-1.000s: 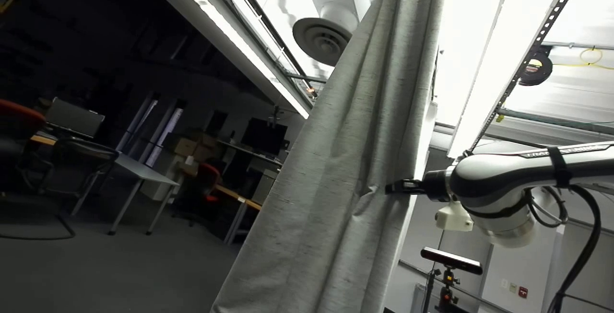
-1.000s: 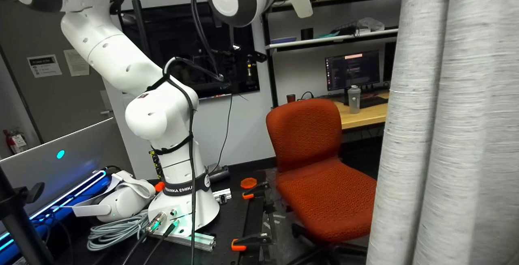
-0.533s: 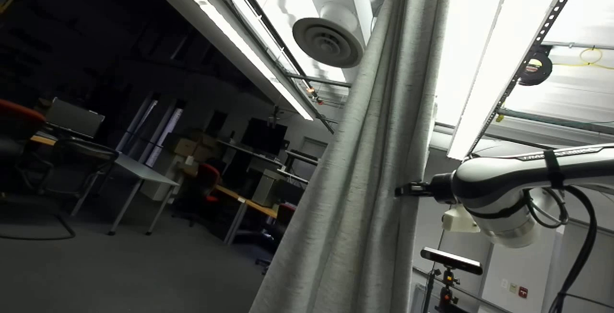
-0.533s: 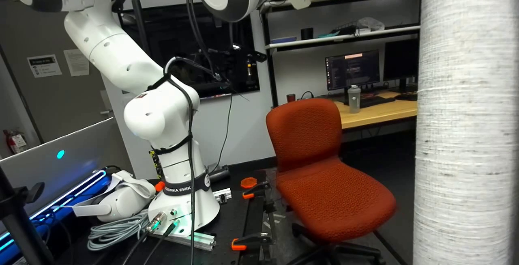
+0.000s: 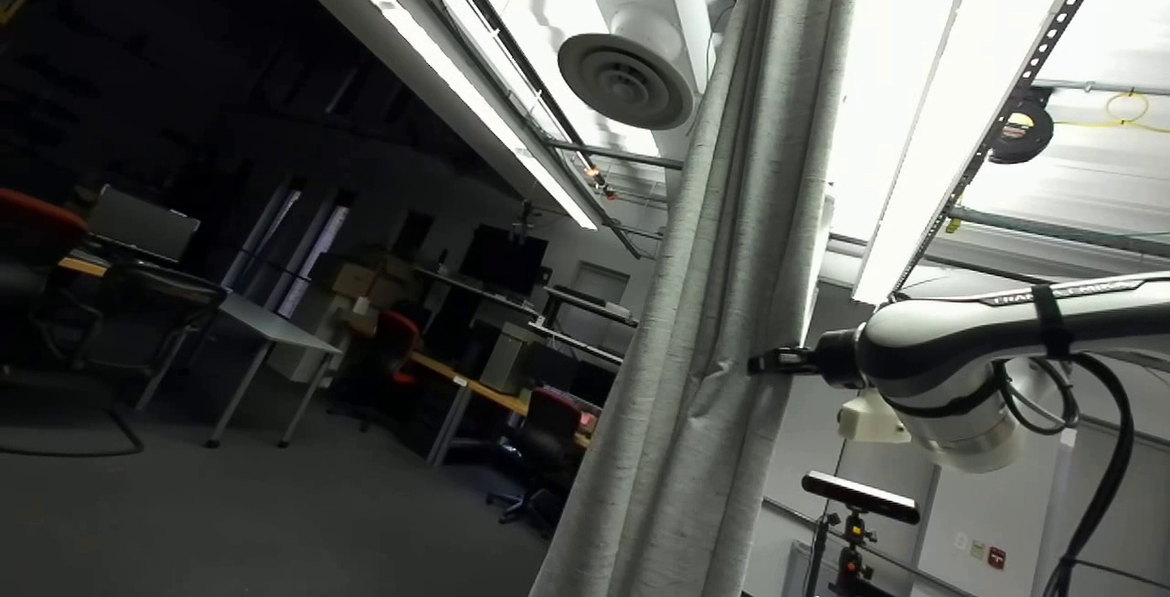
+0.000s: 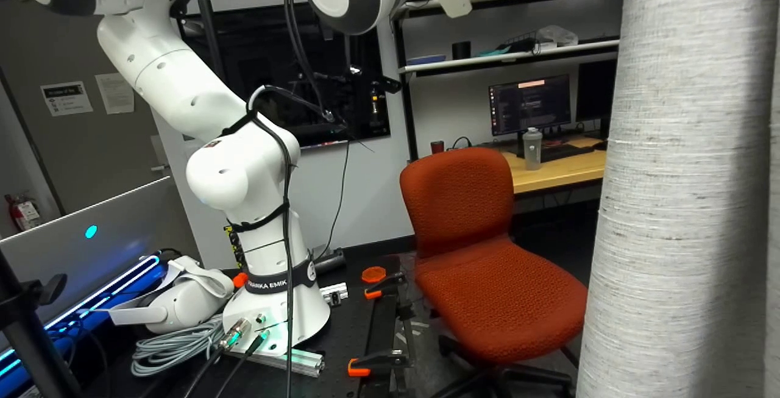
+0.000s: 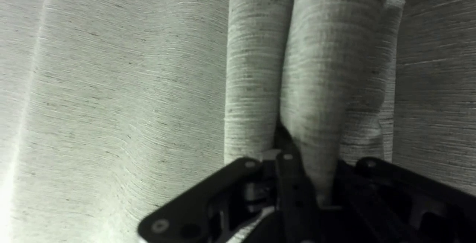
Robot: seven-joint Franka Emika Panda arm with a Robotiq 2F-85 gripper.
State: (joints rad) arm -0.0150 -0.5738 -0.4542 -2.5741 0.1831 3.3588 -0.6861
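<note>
A long grey curtain point(image 5: 731, 259) hangs in folds in both exterior views and fills most of the wrist view. My gripper point(image 5: 777, 361) reaches into it from the right, about midway down. Seen from the wrist, a gathered fold of the curtain point(image 7: 319, 86) narrows down between the black fingers point(image 7: 293, 183), which are shut on it. The fingertips themselves are hidden by cloth. Small creases pull away from the pinched spot. In an exterior view the curtain point(image 6: 682, 172) covers the right side, and the fingers are out of sight there.
A camera on a tripod point(image 5: 859, 498) stands below the arm. An orange chair point(image 6: 469, 203) sits beside the black bench carrying the robot base point(image 6: 274, 300). A white headset point(image 6: 195, 297) and coiled cable point(image 6: 177, 346) lie near the base. Shelves and a desk stand behind.
The curtain's free edge has swung right, uncovering more of the dark room. The gripper, still holding cloth, moved slightly right, then a little back left.
</note>
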